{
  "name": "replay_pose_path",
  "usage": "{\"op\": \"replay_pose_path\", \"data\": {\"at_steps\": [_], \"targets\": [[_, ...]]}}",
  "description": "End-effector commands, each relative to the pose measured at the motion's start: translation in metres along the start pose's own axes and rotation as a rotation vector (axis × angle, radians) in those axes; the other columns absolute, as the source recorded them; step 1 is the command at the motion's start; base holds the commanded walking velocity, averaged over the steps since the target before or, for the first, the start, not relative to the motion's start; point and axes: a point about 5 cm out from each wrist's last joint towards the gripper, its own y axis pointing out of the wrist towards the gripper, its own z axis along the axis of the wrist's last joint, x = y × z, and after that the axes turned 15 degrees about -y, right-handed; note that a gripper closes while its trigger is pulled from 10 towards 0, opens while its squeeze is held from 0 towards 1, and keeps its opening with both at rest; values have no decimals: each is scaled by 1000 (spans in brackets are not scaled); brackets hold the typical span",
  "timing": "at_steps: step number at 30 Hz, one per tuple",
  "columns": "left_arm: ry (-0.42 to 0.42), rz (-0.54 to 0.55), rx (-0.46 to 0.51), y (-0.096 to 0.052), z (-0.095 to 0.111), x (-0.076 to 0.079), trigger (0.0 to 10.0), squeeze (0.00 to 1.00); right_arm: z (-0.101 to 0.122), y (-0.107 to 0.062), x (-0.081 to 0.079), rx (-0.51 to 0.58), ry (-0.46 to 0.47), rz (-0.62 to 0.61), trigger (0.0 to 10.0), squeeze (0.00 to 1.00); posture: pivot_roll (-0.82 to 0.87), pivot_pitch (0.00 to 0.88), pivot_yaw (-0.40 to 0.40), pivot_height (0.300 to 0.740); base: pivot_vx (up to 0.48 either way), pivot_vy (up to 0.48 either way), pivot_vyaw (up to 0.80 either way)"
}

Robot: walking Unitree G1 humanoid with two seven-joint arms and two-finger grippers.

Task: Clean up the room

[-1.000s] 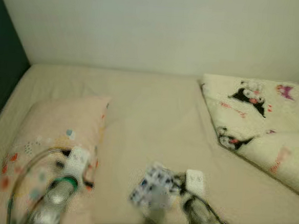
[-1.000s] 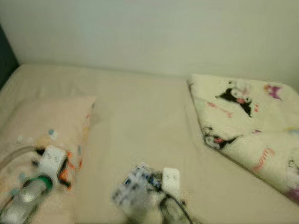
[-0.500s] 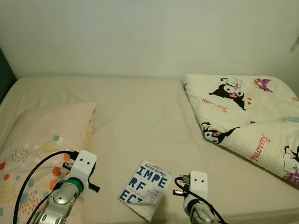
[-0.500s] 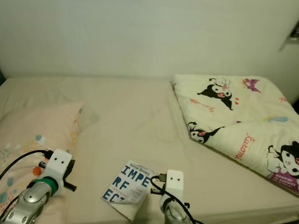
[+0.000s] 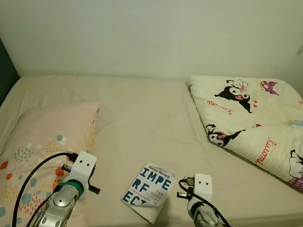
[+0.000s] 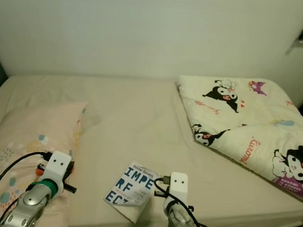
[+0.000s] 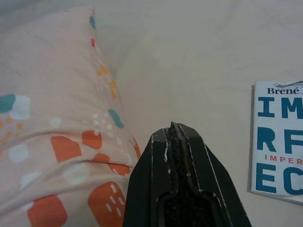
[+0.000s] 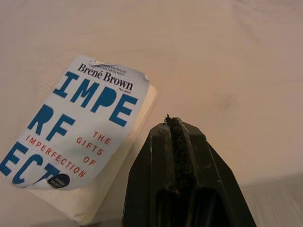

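1. One bed [image 5: 151, 118] with a beige sheet spans the scene.
2. Cartoon-print blanket [image 5: 260, 121] lies folded at its right.
3. Spotted pillow [image 5: 40, 142] lies at its left.
4. Book [image 5: 149, 185] rests near the front edge, between both grippers.
5. Left gripper [image 7: 173, 130] and right gripper [image 8: 173, 123] hover with jaws together.

On the bed [image 5: 151, 113], a book [image 5: 148, 190] lies at 6 o'clock near the front edge. A pillow [image 5: 39, 152] lies at 8 o'clock, left of the book. A folded blanket [image 5: 260, 121] lies at 3 o'clock, toward the wall [image 5: 157, 31] behind.
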Motion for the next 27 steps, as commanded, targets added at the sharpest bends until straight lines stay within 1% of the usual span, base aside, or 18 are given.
{"op": "replay_pose_path", "data": {"at_steps": [1,2,4,6,10,13,14,27], "targets": [[-6,8,-10,-2,-4,0,10000,0,-4,-1,1,-25,9,3,10000,0,150,0,9,675,0,0,0],[-6,8,-10,-2,-4,0,10000,0,-4,-1,1,-25,9,3,10000,0,150,0,9,675,0,0,0],[-9,11,-12,-3,-6,0,10000,0,-5,0,2,-29,11,5,10000,0,148,0,6,660,0,0,0],[-9,11,-12,-3,-6,0,10000,0,-5,0,2,-29,11,5,10000,0,148,0,6,660,0,0,0],[-11,13,-13,-3,-6,1,10000,0,-5,0,3,-32,10,7,10000,0,146,0,2,640,0,0,0],[-12,14,-12,-3,-6,1,10000,0,-5,0,3,-32,9,8,10000,0,145,0,-1,635,0,0,0],[-14,17,-11,-3,-6,1,10000,0,-4,0,3,-25,4,10,10000,0,145,0,-1,625,0,0,0],[-17,30,-14,-4,-8,-1,10000,0,0,2,3,-31,-12,22,10000,0,147,0,-8,625,0,0,0]]}}
